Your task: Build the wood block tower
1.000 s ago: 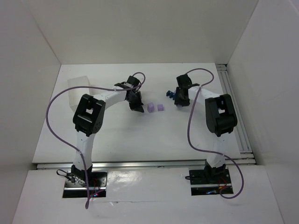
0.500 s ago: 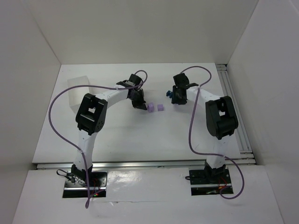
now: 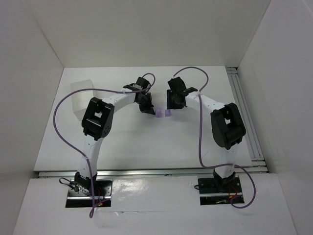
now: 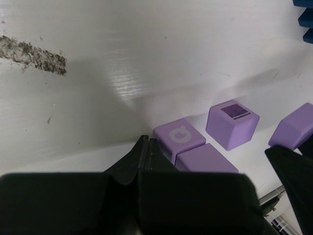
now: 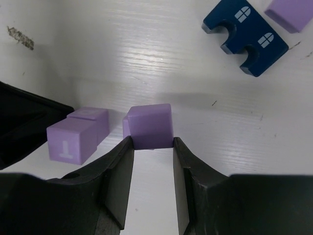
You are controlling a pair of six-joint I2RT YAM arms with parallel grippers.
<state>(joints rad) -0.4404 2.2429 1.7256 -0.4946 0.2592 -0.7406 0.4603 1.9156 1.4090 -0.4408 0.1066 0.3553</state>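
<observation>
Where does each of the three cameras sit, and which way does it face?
Top: above and behind, looking down on the table; both arms show.
Left wrist: looks past the shut left claw at lilac cubes.
Right wrist: looks along the right claw and its held cube.
Shared: both wrist views show the lilac cubes.

Lab test cell: white walls (image 3: 146, 29) enclose table (image 3: 122, 142).

Five light purple blocks (image 5: 149, 125), two dark blue arches (image 5: 244, 29), one translucent box (image 3: 80, 96)

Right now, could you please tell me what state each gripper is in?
Left gripper: closed, empty.
Right gripper: closed on a light purple block.
</observation>
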